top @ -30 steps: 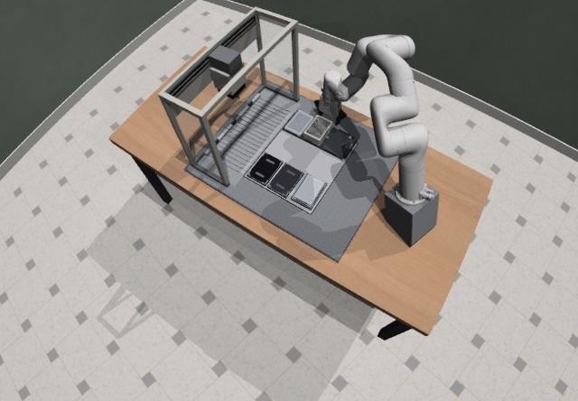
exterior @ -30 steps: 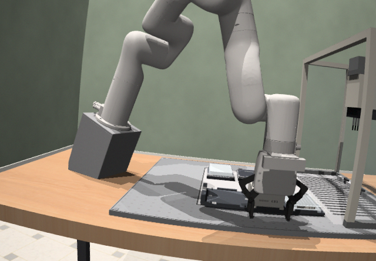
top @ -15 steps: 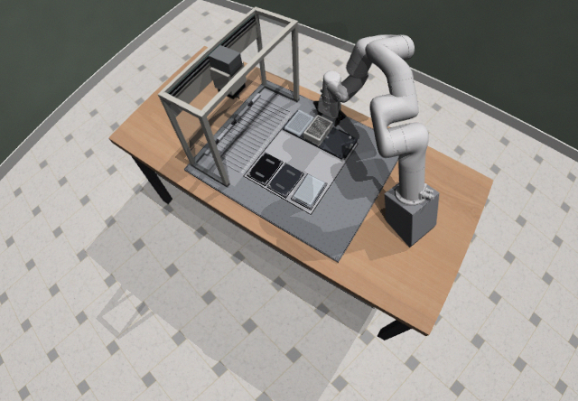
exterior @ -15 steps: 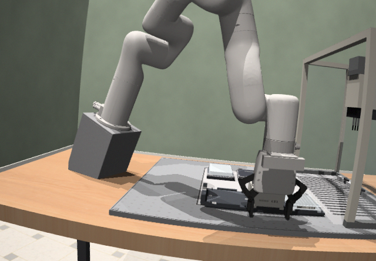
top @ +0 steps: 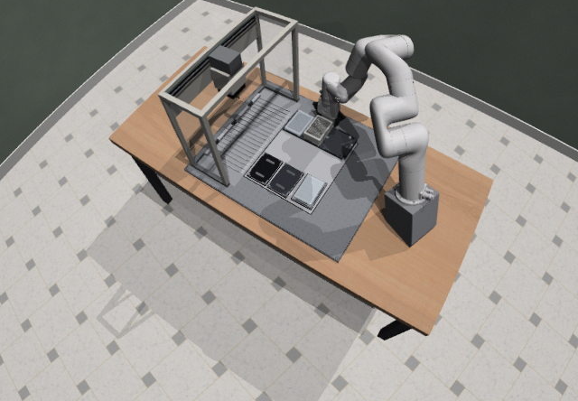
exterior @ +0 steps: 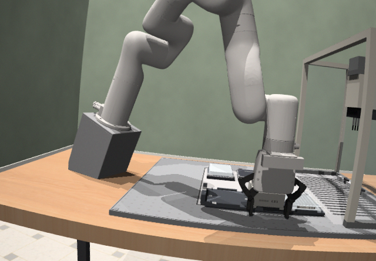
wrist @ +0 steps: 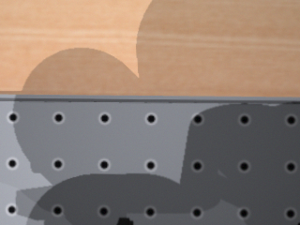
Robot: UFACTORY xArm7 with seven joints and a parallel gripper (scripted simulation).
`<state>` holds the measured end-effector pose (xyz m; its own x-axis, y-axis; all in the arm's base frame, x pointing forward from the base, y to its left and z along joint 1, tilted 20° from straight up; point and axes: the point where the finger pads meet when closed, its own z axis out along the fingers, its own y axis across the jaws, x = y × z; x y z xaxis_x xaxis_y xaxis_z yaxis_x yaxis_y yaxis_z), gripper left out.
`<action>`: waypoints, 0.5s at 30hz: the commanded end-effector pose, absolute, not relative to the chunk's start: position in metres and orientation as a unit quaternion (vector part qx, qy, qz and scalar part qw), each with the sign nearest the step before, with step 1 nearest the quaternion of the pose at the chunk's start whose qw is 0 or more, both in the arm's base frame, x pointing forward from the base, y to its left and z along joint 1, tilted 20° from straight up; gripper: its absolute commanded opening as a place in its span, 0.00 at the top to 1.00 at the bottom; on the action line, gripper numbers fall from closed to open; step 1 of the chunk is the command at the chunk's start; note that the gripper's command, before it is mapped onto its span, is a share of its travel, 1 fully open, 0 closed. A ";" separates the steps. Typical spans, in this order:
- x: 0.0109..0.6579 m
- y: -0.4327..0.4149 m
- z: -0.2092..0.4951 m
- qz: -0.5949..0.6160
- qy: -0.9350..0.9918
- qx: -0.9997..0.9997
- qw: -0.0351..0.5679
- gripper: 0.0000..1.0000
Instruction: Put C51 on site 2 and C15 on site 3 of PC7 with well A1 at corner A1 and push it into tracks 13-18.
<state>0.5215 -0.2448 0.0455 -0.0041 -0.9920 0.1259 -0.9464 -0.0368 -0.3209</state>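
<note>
The deep-well block C51 [exterior: 269, 201] sits on the carrier PC7 [exterior: 222, 198] at the far edge of the bench [exterior: 45, 188], beside the spread fingers of the released end effector [exterior: 268, 211], which stands empty over the base plate.

Wooden table [top: 405, 284], grey perforated base plate [top: 326, 228] lying on it, arm's grey pedestal [top: 410, 228] beside

Base plate [top: 298, 228] lay on desk [top: 420, 284]. Rails [top: 254, 135] sat under frame [top: 275, 37]. Carrier [top: 342, 142] held two plates, beside rails. Three nests [top: 284, 180] in row opposite. Arm base [top: 410, 219] stood beside middle of plate's side edge.
</note>
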 end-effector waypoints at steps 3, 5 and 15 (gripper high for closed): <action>0.523 -0.242 0.047 -0.162 0.690 -0.702 0.072 0.00; 0.523 -0.242 0.047 -0.162 0.690 -0.702 0.072 0.00; 0.523 -0.237 0.046 -0.162 0.690 -0.702 0.072 0.00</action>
